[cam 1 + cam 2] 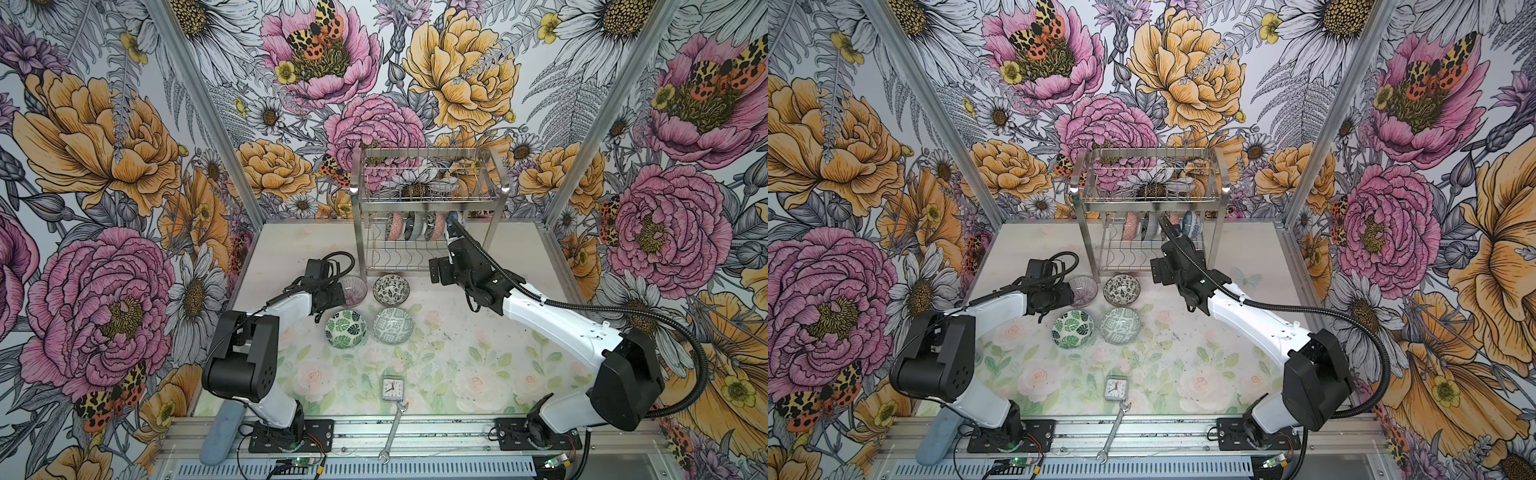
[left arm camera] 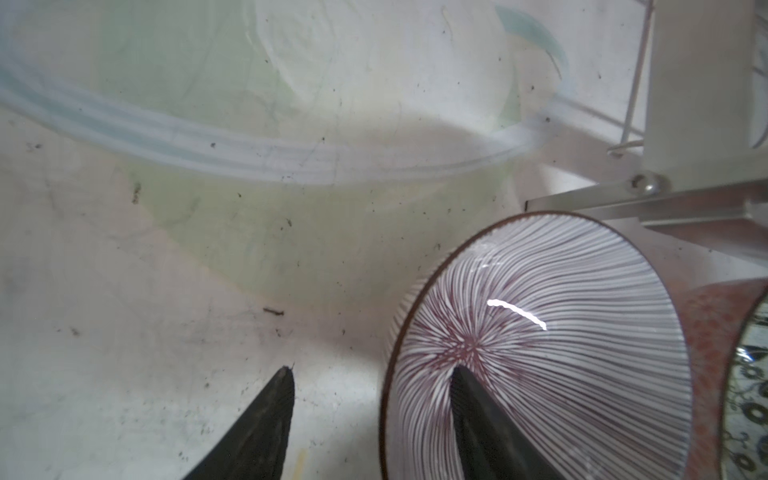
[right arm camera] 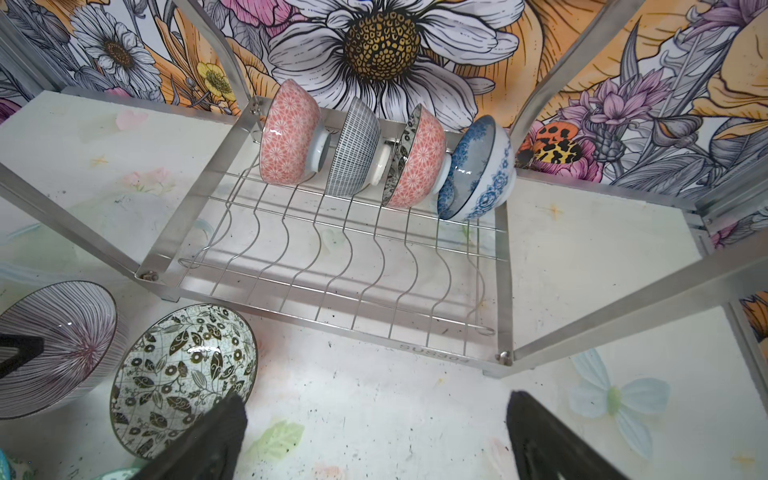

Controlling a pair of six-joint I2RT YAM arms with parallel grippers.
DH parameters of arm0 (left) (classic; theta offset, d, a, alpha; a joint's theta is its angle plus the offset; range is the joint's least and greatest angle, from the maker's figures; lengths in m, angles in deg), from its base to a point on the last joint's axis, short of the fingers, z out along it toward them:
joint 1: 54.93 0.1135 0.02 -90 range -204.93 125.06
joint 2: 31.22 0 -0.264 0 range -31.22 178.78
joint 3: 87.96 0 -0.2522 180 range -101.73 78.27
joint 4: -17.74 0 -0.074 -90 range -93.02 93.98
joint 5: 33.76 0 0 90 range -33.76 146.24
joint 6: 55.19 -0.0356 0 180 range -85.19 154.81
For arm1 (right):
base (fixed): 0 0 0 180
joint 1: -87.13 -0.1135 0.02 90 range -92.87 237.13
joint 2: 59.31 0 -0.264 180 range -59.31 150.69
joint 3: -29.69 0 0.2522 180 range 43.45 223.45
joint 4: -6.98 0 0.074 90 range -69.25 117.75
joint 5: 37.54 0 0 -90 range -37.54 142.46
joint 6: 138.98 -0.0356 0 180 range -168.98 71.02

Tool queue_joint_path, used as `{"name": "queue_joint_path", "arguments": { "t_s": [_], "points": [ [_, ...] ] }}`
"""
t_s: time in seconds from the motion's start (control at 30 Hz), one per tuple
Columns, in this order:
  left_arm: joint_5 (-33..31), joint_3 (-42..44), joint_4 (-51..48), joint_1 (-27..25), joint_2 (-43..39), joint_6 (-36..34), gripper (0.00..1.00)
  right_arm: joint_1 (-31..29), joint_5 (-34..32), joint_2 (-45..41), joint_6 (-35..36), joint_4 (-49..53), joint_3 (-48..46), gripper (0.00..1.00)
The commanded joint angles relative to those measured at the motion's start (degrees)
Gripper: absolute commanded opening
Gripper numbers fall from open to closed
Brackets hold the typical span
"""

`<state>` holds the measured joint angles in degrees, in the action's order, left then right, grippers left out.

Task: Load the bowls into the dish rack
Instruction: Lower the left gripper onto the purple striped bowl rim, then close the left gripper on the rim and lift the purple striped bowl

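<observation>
Left claw (image 2: 372, 370), half-spread, straddles the rim of the striped bowl (image 2: 561, 332) on the tabletop (image 2: 124, 291) by the front leg of the dish rack (image 1: 428, 202), one finger (image 2: 486, 419) inside; right claw (image 3: 376, 397) hangs wide before the rack.

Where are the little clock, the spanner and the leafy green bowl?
Small square white alarm clock (image 1: 392, 388): in a top view, on its dial.
Silver metal open-ended spanner (image 1: 393, 432): in a top view, on its mid-shaft.
Round green leaf-patterned ceramic bowl (image 1: 345, 328): in a top view, on its inner bottom.
</observation>
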<state>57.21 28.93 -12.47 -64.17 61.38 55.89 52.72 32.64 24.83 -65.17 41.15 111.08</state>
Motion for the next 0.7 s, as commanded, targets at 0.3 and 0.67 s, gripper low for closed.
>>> {"name": "queue_joint_path", "arguments": {
  "t_s": [0.3, 0.67],
  "points": [
    [0.7, -0.9, 4.2, 3.1, 1.3, 0.2, 0.34, 1.3, -0.1, 0.2, 2.5, -0.6, 1.8, 1.0],
    [-1.3, -3.0, 1.3, 3.6, -1.2, -0.4, 0.0, 1.3, -0.4, -2.7, 3.2, -0.5, 0.4, 1.0]
  ]
}}
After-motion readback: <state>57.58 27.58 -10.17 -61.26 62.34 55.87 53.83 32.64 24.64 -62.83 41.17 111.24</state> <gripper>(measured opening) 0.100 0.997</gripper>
